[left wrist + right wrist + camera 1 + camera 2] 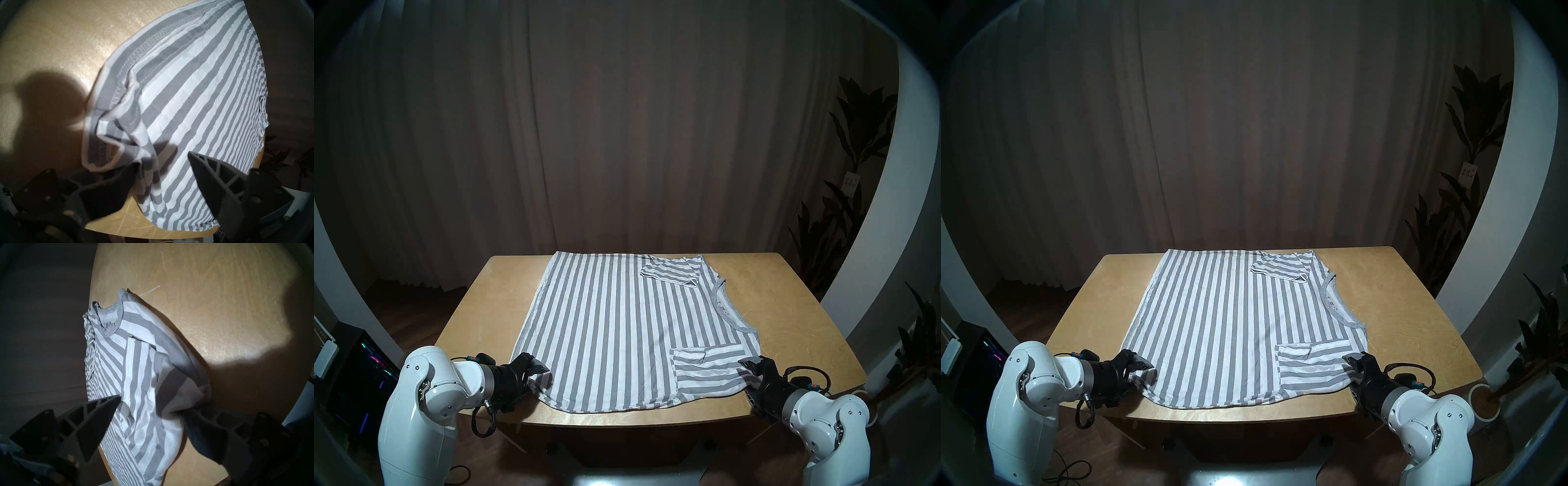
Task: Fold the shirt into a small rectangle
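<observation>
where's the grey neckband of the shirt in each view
Head stereo left: neckband, right of centre, at the shirt's right edge.
Head stereo right: neckband, right of centre.
Left wrist: not in it.
Right wrist: neckband, upper left.
Shared landmark: folded-in near sleeve, near the neckband.

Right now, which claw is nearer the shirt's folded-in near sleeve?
Right. The right claw sits beside the folded-in near sleeve; the left claw is at the shirt's opposite near corner.

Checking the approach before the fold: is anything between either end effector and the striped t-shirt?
Nothing visible. The left end effector and right end effector, both open, already straddle the striped t-shirt at its near corners.
</observation>
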{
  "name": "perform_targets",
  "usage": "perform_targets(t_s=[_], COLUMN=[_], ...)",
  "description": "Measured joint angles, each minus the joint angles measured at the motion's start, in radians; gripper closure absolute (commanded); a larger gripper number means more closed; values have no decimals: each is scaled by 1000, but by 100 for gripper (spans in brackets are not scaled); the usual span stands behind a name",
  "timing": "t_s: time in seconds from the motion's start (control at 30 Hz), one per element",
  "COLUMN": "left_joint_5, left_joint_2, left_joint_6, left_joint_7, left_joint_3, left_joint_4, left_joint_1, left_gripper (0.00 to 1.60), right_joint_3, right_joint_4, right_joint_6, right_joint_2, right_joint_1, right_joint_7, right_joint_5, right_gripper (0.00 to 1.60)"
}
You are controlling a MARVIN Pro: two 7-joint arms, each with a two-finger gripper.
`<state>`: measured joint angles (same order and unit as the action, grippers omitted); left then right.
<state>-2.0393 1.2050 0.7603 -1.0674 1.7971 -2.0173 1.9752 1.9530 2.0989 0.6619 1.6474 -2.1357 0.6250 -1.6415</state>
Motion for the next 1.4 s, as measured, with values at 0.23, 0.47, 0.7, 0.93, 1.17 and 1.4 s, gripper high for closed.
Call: perform_targets(t_s=[0.23, 0.47, 0.7, 0.93, 1.17, 1.4], left_joint_5=[-13, -25, -35, -36, -35, -26], left_joint_2=[-12, -23, -27, -28, -27, -35], left_joint_6=[-10, -16, -28, -37, -41, -44], left_joint_7=[-8, -12, -21, -31, -5, 17], left_joint_3=[-12, -19, -6, 22, 32, 21], left_joint_4=[11, 16, 11, -10, -13, -12], left_joint_1=[-19, -28, -23, -6, -35, -102], left_gripper=[141, 160, 160, 160, 160, 160], right_joint_3=[-19, -21, 11, 30, 31, 31], right_joint_4=[-18, -29, -25, -6, -23, -70], right_joint_6=[-26, -38, -37, -6, 20, 26], right_joint_2=[2, 1, -9, -30, -61, -89], right_joint_1=[21, 41, 51, 64, 109, 170], right_joint_7=[7, 7, 3, -3, -40, -73], right_joint_5=[33, 45, 31, 1, -5, 4], right_gripper=[160, 160, 160, 160, 160, 160])
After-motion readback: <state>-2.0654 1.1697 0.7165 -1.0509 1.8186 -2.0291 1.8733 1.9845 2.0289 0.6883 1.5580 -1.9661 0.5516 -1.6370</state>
